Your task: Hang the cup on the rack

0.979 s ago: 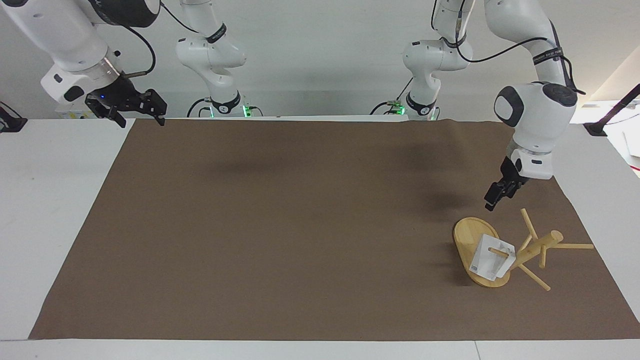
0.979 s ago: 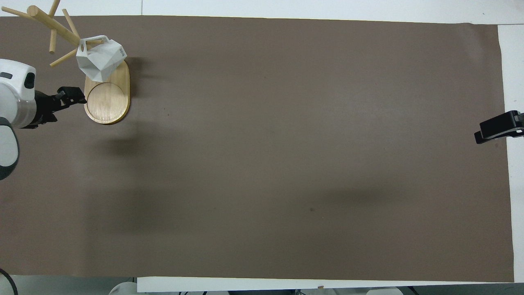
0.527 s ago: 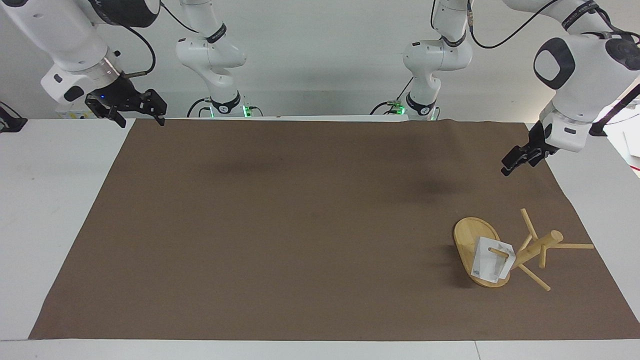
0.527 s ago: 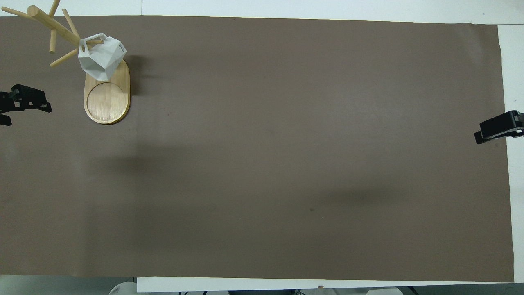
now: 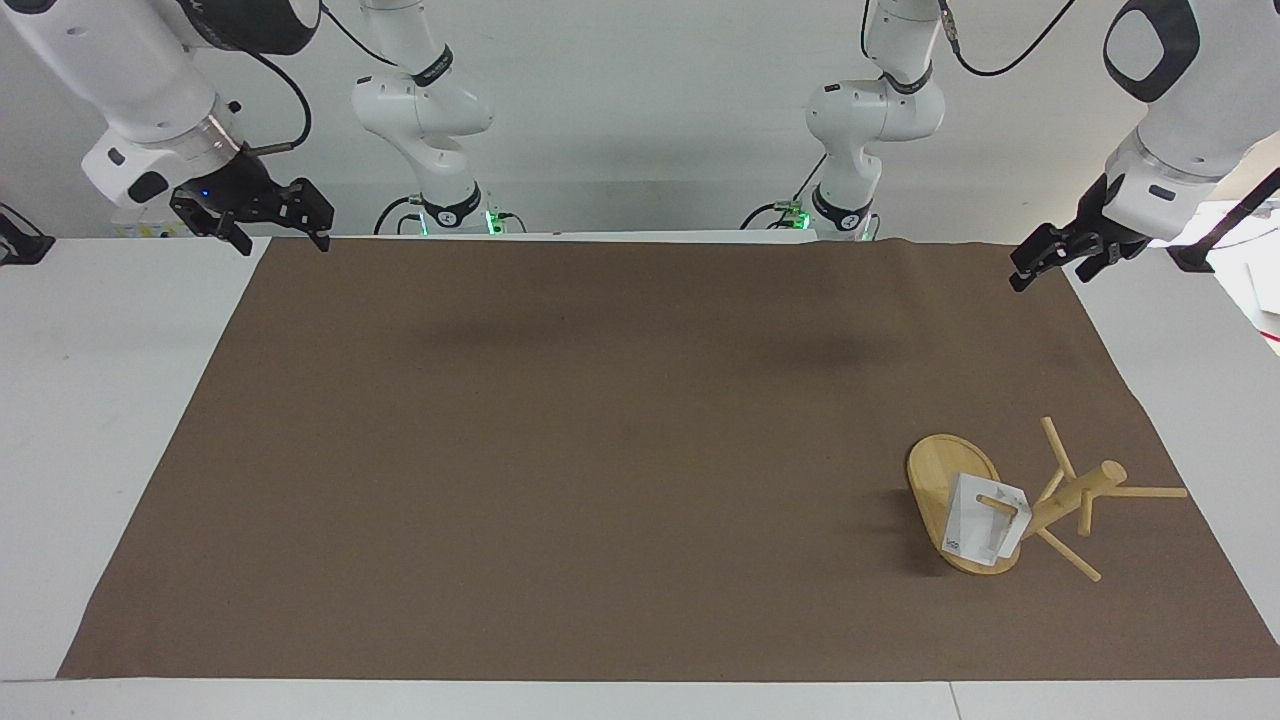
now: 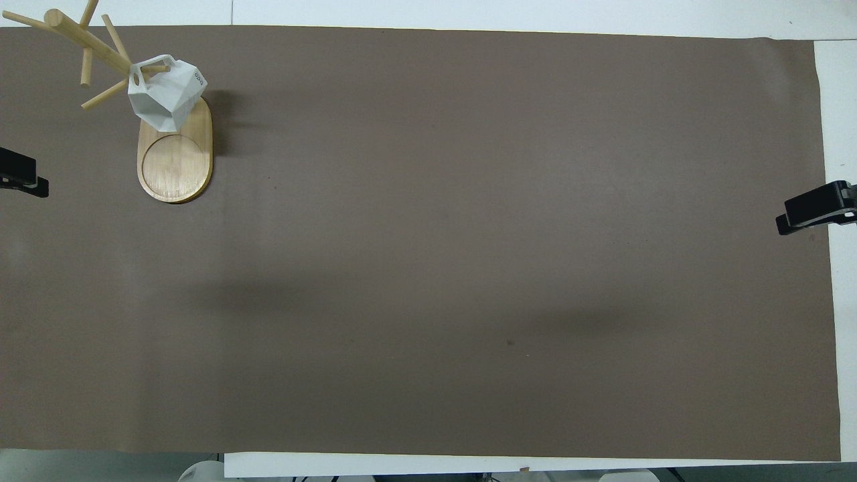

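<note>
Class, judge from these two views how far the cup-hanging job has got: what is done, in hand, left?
Done: the cup hangs by its handle on a peg of the rack. In hand: nothing; the left gripper and right gripper are open, up over the mat's edges. Left: apparently nothing.

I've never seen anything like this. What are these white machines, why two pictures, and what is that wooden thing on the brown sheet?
They are two robot arms with black two-finger grippers. One picture faces them across the table; the other looks down from above their end. On the brown mat stands a light bamboo mug rack with a white faceted plastic cup hanging on one peg. Nothing is held: the left gripper hangs open over the mat's corner, and the right gripper waits open at its own end.
</note>
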